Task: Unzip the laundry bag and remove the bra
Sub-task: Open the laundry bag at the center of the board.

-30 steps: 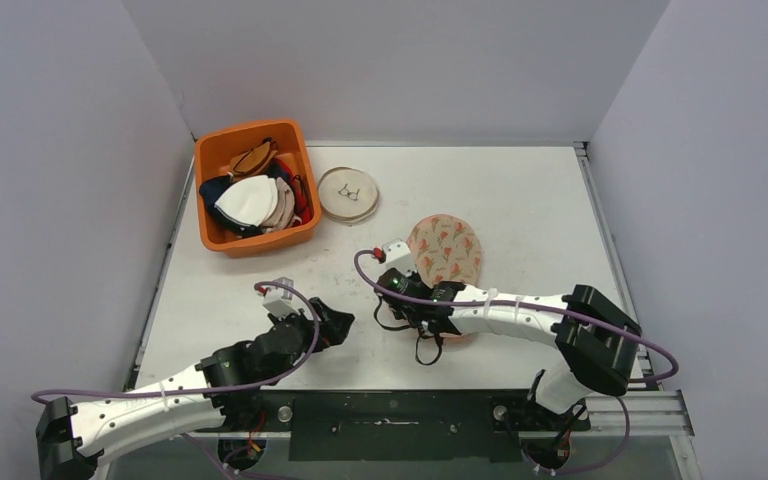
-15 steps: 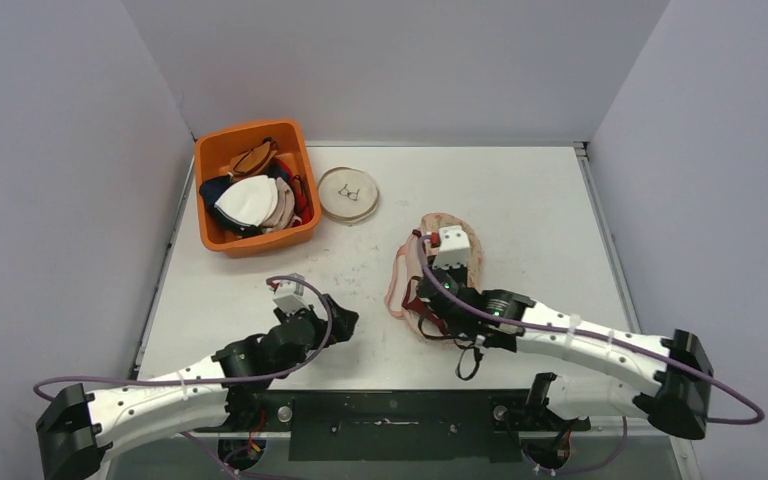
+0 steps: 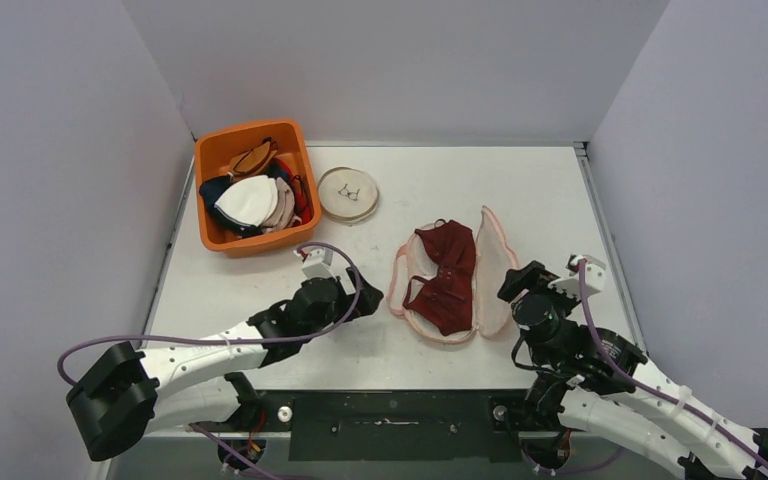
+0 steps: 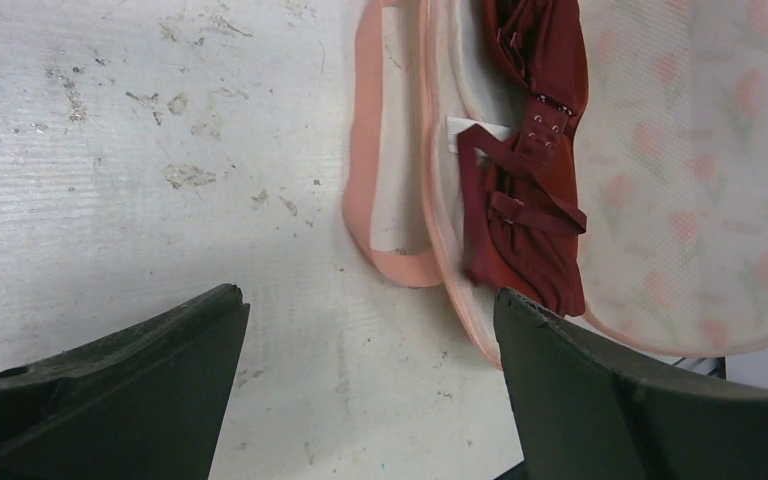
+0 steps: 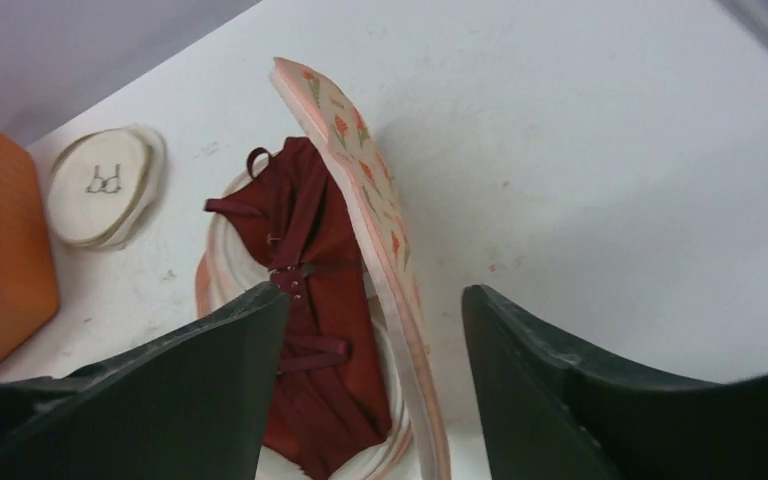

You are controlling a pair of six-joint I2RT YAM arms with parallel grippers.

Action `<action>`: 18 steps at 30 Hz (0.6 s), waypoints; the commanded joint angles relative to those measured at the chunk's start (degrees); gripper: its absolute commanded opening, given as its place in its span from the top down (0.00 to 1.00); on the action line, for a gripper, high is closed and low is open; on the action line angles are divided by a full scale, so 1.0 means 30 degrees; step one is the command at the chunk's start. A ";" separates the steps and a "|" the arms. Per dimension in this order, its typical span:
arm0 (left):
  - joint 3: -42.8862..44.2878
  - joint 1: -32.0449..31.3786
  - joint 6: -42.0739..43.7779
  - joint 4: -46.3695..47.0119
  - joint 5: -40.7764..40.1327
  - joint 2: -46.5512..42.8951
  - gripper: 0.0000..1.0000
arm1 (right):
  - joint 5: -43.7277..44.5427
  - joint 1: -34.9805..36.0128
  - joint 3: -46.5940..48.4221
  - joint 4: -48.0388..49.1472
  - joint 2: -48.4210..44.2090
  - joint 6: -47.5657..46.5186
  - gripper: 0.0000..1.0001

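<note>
- The laundry bag (image 3: pixel 491 272) lies unzipped; its right flap seems tilted up.
- The bra (image 3: pixel 447 278), dark red, lies inside the bag.
- The left gripper (image 3: pixel 364 300), left of the bag: jaws wide, empty.
- The right gripper (image 3: pixel 522 283), right of the bag: jaws apart, empty.

The laundry bag (image 3: pixel 401 283), a closed floral disc a second ago, now lies open, its top flap (image 3: pixel 491 268) turned over to the right and the dark red bra (image 3: pixel 447 277) laid bare inside. The right gripper (image 3: pixel 516 283) has let go and drawn back to the flap's right, jaws apart. The left gripper (image 3: pixel 365 300) has moved up beside the bag's left edge
</note>
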 commanded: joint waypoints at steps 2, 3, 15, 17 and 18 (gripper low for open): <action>0.0926 0.0430 0.0208 0.0786 0.0637 0.0161 0.08 | 0.2252 -0.0060 0.0933 -0.3194 0.0552 0.2709 0.20; 0.0954 0.0492 0.0290 0.0690 0.0631 0.0110 0.08 | 0.2312 -0.0054 0.1230 -0.3276 0.0883 0.2503 0.18; 0.2428 0.1440 0.1691 0.0265 0.2267 -0.0076 0.08 | -0.5345 -0.0573 0.1017 0.7020 0.5435 -0.5352 0.13; 0.2819 0.1577 0.1608 0.0502 0.2992 0.0366 0.08 | -0.7122 -0.1742 0.0526 0.8400 0.6502 -0.5499 0.13; 0.2978 0.1668 0.1545 0.0816 0.3507 0.0608 0.08 | -0.8271 -0.2520 0.0022 0.9266 0.6710 -0.5587 0.13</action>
